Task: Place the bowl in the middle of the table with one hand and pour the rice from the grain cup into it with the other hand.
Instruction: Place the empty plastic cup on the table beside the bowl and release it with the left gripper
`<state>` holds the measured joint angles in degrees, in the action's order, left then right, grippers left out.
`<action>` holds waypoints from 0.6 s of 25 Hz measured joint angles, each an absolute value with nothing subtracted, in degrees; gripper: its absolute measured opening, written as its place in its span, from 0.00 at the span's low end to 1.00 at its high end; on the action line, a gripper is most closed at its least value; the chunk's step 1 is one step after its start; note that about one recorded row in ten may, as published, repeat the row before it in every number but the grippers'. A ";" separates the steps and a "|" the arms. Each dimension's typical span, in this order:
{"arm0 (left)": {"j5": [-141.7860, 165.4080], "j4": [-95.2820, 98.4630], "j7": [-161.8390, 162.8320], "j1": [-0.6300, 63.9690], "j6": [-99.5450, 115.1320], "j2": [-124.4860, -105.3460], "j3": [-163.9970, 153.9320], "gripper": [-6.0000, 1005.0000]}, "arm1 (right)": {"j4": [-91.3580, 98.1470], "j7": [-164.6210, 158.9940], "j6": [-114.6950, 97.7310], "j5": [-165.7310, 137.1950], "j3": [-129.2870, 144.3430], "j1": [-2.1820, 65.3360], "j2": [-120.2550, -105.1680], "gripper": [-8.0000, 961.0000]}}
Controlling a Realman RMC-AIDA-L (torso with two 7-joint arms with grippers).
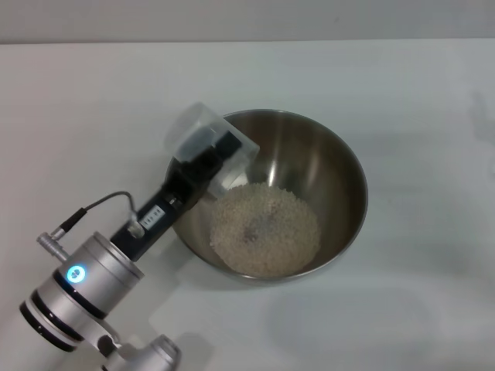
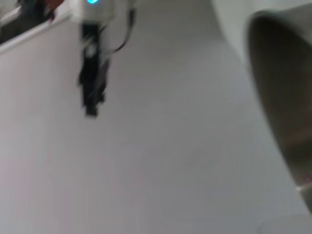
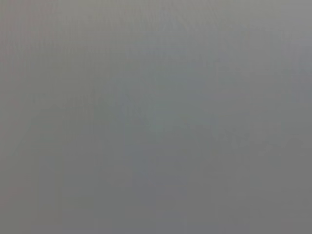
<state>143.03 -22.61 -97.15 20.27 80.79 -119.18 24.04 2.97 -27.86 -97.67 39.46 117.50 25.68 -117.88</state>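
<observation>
Now left hand [image 1: 207, 148] tilts clear plastic grain cup [image 1: 210, 139] over steel bowl [image 1: 340, 166].

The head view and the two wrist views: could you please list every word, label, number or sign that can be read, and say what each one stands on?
No text can be read in any view.
Left gripper, holding the grain cup over the bowl: a small pale marking on its black body, too small to read.
Left arm: a glowing blue ring light, a sign without letters.
Right wrist view: plain grey, no text.
</observation>
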 joint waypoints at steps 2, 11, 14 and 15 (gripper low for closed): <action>142.96 -23.18 -92.70 19.82 81.36 -119.18 25.08 0.04 | 3.01 -27.86 -97.53 39.46 117.50 25.73 -117.87 0.57; 136.55 -26.09 -52.57 17.27 82.51 -119.18 32.82 0.03 | 3.11 -27.86 -97.37 39.46 117.58 26.45 -117.74 0.57; 133.55 -25.88 -45.69 17.28 82.15 -119.18 32.98 0.04 | 3.11 -27.86 -97.36 39.46 117.65 26.64 -117.68 0.57; 133.55 -25.88 -45.69 17.28 82.15 -119.18 32.98 0.04 | 3.10 -27.86 -97.36 39.46 117.67 26.70 -117.66 0.57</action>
<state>133.55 -25.88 -45.69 17.28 82.15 -119.18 32.98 3.10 -27.86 -97.36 39.46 117.67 26.70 -117.66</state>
